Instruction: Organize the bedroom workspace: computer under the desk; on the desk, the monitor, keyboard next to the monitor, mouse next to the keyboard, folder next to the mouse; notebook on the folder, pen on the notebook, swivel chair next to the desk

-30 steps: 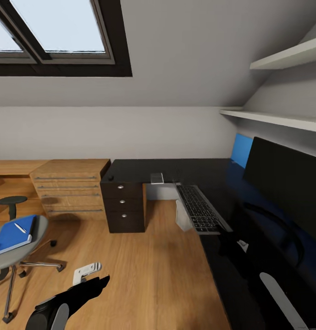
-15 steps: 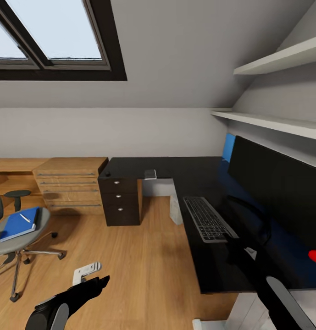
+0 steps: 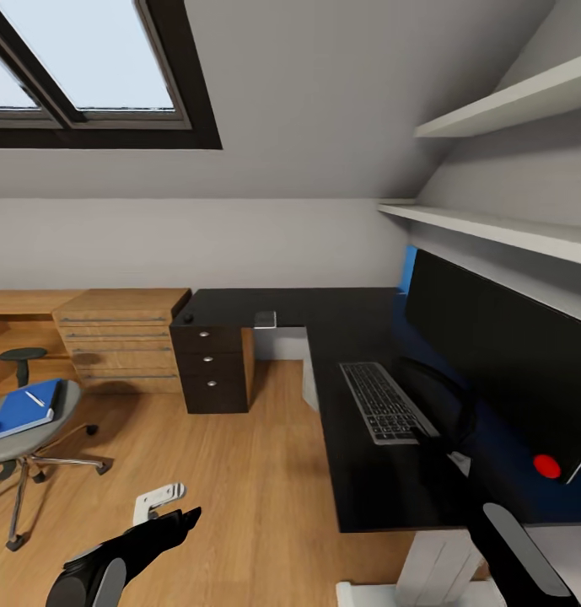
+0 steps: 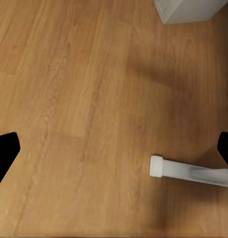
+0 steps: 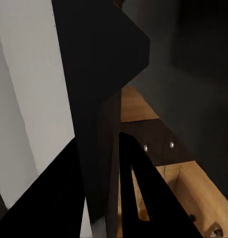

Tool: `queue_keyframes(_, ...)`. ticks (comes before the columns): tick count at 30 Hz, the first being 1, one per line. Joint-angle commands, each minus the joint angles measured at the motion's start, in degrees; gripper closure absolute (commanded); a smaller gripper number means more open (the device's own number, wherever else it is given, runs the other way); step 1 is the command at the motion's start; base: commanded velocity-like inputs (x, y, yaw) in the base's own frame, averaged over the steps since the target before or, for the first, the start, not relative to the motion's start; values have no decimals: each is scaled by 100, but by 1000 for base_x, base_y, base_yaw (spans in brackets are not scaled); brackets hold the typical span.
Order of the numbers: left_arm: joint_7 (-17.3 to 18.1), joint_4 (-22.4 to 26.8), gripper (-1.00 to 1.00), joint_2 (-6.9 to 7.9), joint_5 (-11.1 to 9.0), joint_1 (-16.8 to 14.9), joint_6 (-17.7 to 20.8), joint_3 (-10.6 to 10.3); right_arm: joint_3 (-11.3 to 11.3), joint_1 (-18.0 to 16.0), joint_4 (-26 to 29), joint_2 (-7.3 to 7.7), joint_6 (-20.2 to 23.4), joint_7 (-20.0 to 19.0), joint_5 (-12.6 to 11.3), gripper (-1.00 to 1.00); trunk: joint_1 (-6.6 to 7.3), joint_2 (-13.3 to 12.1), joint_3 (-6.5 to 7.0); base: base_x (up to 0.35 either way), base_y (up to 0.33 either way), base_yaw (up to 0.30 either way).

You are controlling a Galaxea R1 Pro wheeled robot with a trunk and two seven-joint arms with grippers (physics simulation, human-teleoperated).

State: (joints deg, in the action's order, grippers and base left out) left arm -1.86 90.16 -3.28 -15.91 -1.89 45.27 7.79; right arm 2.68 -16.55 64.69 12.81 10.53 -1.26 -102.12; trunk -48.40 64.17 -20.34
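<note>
View swung right; keyboard [image 3: 384,401] perhaps just beyond right gripper [image 3: 438,451]

keyboard [image 3: 383,401] on desk [image 3: 349,324], left of monitor [image 3: 501,354]

One long black L-shaped desk [image 3: 357,493]. On it: one wide black flat monitor [image 3: 501,354] with one red dot [image 3: 546,465] at its lower corner, one slim dark keyboard [image 3: 383,402], one small silver-grey block [image 3: 265,319] near the inner corner. Three black drawers [image 3: 211,368] under the desk end, each with one round silver knob. One light wooden drawer cabinet [image 3: 117,340], four drawer fronts. One grey swivel chair [image 3: 24,438] carrying one bright blue folder [image 3: 20,408], one thin white pen [image 3: 34,398] lying on top. Two white wall shelves [image 3: 501,232]. One dark-framed skylight window [image 3: 88,76]. One small round black armrest on the chair.
</note>
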Motion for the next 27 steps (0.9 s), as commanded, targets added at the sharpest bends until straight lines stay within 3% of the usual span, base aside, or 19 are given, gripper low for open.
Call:
queue_keyframes(1, -18, 8, -100, -6, -49, -4, 34, 12, 9, -31, -56, 5, 2, -16, 50, 100, 0, 5, -7, 0, -329, 0)
queue_keyframes(6, -11, 8, -100, -2, -48, -5, 34, 13, 5, -105, -173, 3, -6, -7, 271, 100, 0, 5, -7, 51, -219, 0)
queue_keyframes(12, -8, 10, -100, 2, -46, -4, 34, 31, 5, -119, -200, 3, -15, -6, 303, 100, 0, 5, -7, 199, -34, 0)
queue_keyframes(22, 0, 11, -100, 4, -50, -4, 34, 46, -3, -120, -213, -13, -46, -7, 291, 100, 0, 5, -7, 24, -2, 0)
queue_keyframes(27, -7, 6, -100, 3, -45, -4, 34, 47, 1, -120, -212, -177, -505, -13, 273, 100, 0, 5, -7, 0, 0, 0)
